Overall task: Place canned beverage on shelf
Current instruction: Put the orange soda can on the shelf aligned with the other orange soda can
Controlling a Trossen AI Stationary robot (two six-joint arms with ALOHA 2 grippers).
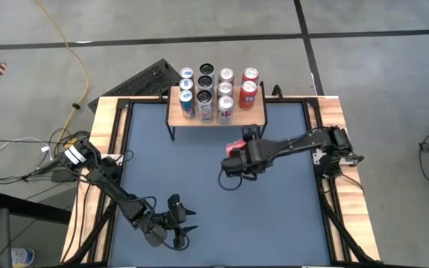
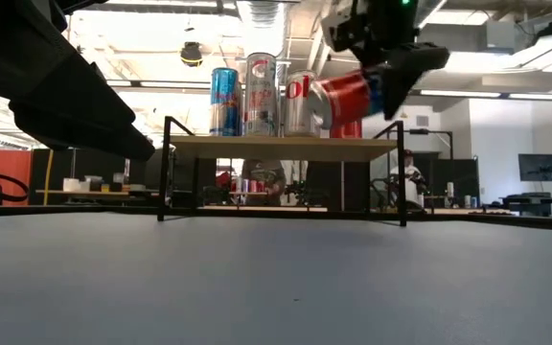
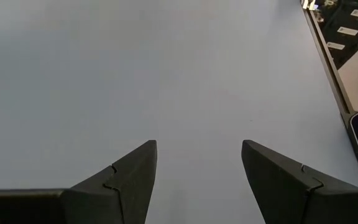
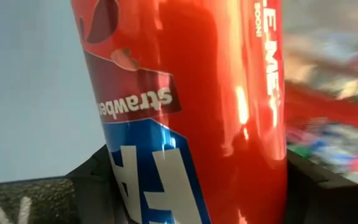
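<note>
While my right tool [image 1: 238, 155] is clamped on the tilted red metal can [image 2: 345, 96], just short of the wooden-top black-leg shelf [image 1: 253, 115], I risk clipping standing cans [image 1: 207, 91] w/ it. Left tool [image 3: 197, 180] apart, idle.

On the bench [image 1: 214, 223], the shelf [image 1: 177, 119] at the far edge carries cans [image 1: 205, 93] packed across most of its wooden top, leaving bare board only along the near edge and at the near-right corner. The right gripper [image 1: 235, 149], holding a red can [image 2: 348, 94], stands just in front of the shelf's right half. The blue surface between it and the left gripper [image 1: 185, 227], near left, lies open.
</note>
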